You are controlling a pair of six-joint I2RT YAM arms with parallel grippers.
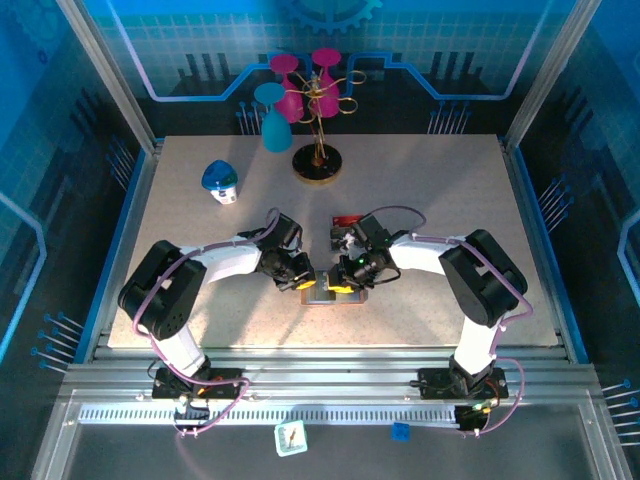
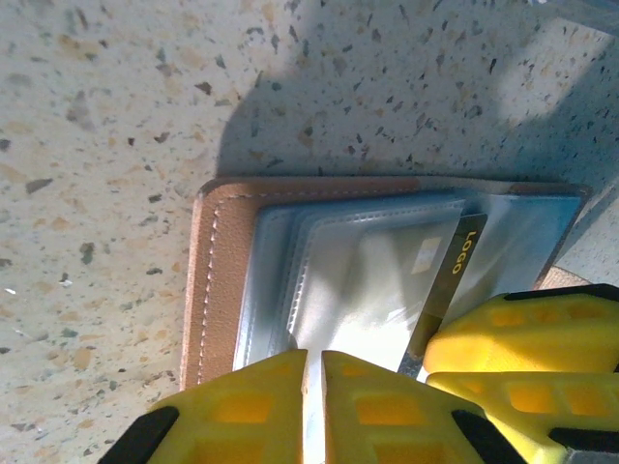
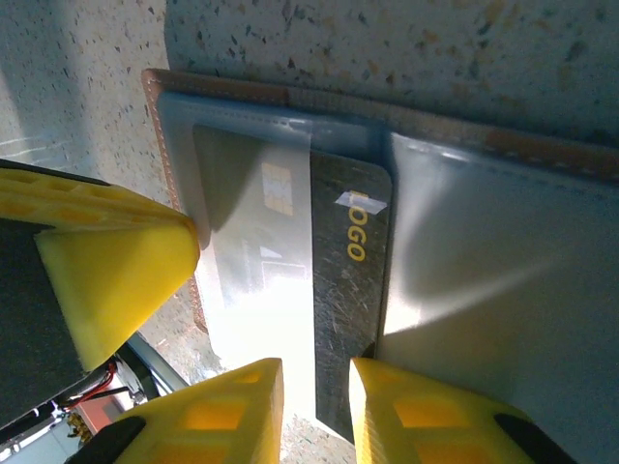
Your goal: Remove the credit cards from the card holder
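Salmon-brown leather with pale stitching: the card holder [image 2: 218, 280] lies open on the speckled table [image 2: 116, 116], centre and toward the near edge, its grey-blue clear sleeves facing up. One dark card [image 3: 350, 290] with a yellow LOGO pokes from a sleeve. Now the left gripper [image 2: 314, 367] sits pinched closed at the holder's edge. The right gripper [image 3: 316, 387] straddles the card's end, jaws narrowly apart; whether they grip, I can't tell.

A pale speckled stone-look tabletop [image 1: 440, 180] carries a salmon-brown leather-like folding card holder [image 1: 320, 299] lying open and flat near its front edge, a small flat red card [image 1: 345, 220] just behind it, a blue-and-white mushroom-shaped ornament [image 1: 220, 182] at back left, and a round black stand base [image 1: 318, 163] at the back
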